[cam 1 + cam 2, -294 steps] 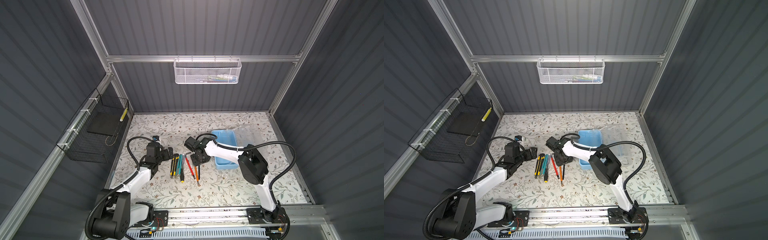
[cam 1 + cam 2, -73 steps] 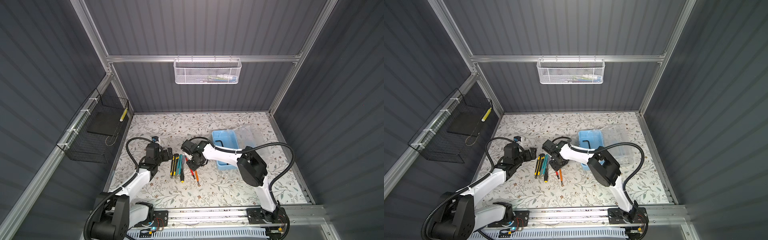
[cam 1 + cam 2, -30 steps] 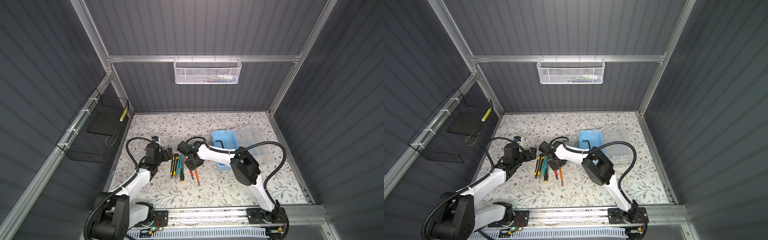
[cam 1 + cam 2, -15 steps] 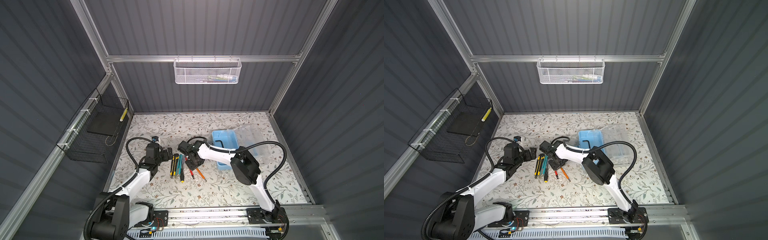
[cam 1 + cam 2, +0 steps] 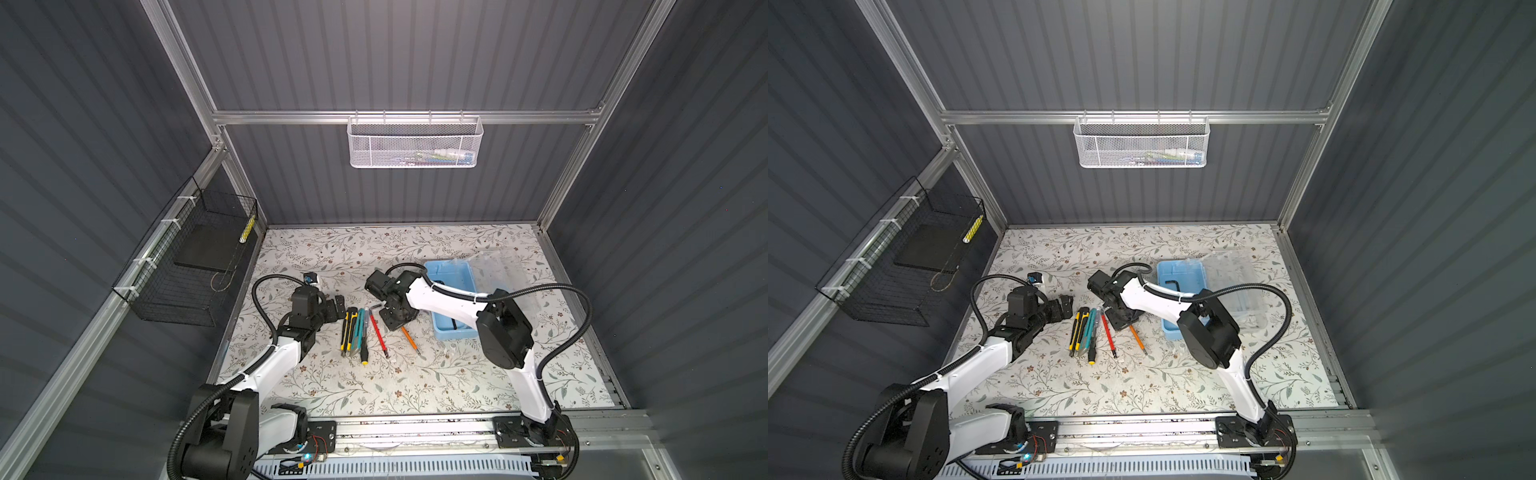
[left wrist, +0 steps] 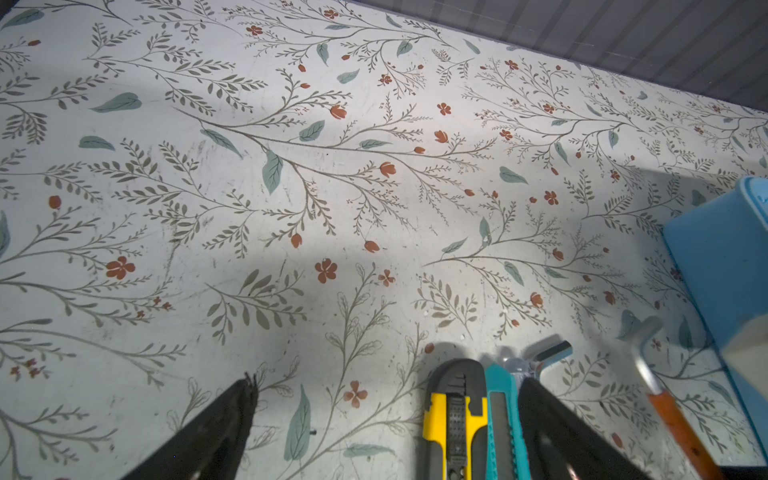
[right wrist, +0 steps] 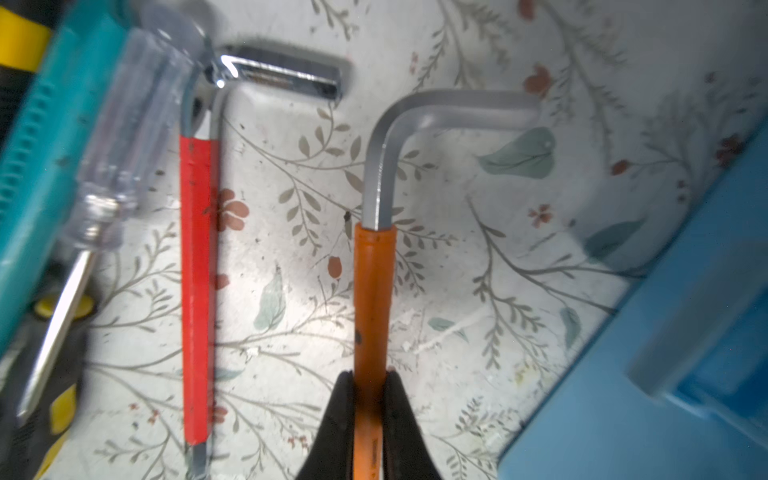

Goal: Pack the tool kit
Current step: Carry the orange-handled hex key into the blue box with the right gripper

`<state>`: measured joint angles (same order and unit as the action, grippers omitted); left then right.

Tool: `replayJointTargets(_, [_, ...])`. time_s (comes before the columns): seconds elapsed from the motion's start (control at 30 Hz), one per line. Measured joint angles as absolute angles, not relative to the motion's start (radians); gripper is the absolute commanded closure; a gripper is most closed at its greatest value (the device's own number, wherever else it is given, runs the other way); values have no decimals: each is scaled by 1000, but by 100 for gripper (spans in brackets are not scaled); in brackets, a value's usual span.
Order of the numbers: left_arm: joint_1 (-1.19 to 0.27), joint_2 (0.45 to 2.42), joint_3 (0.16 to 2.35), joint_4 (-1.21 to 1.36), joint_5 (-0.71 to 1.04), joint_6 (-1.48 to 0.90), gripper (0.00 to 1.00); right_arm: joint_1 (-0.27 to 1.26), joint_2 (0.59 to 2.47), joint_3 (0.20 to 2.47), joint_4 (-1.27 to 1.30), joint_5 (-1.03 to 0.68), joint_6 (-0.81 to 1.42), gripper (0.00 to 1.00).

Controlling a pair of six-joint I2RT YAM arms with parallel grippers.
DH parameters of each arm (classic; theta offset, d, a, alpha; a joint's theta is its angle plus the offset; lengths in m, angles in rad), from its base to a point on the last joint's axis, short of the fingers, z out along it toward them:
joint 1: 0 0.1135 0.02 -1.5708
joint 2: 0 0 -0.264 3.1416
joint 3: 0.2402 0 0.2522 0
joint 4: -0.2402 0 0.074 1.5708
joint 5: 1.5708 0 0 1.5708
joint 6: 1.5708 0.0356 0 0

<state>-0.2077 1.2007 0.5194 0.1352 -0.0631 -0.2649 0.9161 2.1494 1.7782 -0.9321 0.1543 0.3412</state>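
the right arm stretched low, right gripper [image 7: 371, 380] pinched shut on the orange hex key [image 7: 372, 291] beside the tool kit [image 5: 451, 272]. the left gripper [image 5: 336, 306] hovered wide open, holding nothing.

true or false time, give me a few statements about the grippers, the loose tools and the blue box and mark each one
1. The right gripper is shut on the orange-sleeved hex key. True.
2. The left gripper holds the yellow utility knife. False: its jaws stand open, and the knife lies on the table.
3. The tool kit has its lid closed. False: the clear lid is swung open beside the box.
4. The red-sleeved hex key lies on the table, apart from the orange one. True.
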Motion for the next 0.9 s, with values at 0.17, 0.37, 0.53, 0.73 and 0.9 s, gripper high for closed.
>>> replayJointTargets(0.17, [-208, 1201, 519, 135, -63, -265, 0, 893, 2063, 1778, -933, 155, 344, 98])
replayJointTargets(0.37, [-208, 1201, 519, 135, -63, -265, 0, 838, 2003, 1773, -943, 178, 340, 100])
replayJointTargets(0.53, [-208, 1201, 519, 135, -63, -265, 0, 784, 1963, 1767, -966, 222, 333, 100])
replayJointTargets(0.73, [-208, 1201, 519, 135, -63, -265, 0, 720, 1892, 1710, -971, 255, 332, 100])
replayJointTargets(0.9, [-208, 1201, 519, 135, -63, -265, 0, 653, 1830, 1594, -943, 259, 332, 100])
